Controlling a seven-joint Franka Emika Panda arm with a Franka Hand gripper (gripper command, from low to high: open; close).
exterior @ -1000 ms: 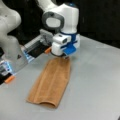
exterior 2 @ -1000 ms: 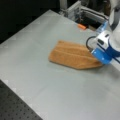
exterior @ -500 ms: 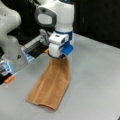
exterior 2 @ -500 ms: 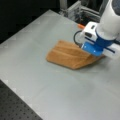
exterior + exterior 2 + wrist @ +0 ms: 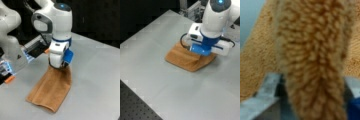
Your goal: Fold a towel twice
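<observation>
Across the grey tabletop (image 5: pixel 100 75) the scene is all one colour but for a single cloth, and the same tabletop (image 5: pixel 152 50) stretches wide in both front views. Big white arm (image 5: pixel 53 22) next, bending down from a front view's top, its blue-collared wrist right over the work. And the towel (image 5: pixel 51 91), orange-brown, lies as a long narrow strip, already folded once by the look of it, running from under the wrist toward a front view's bottom left. Its far end is lifted off the surface, up into the tool (image 5: pixel 60 67). From the opposite side the towel (image 5: pixel 185 58) reads as a low mound, one edge drawn up beneath the tool (image 5: pixel 201 51) while the rest sits flat. Close in now, wrist view: terry pile fills nearly everything, a thick hanging fold of towel (image 5: pixel 312 62) running down the middle, a grey finger (image 5: pixel 268 85) tight against it at left. The tool is pinching that towel edge.
</observation>
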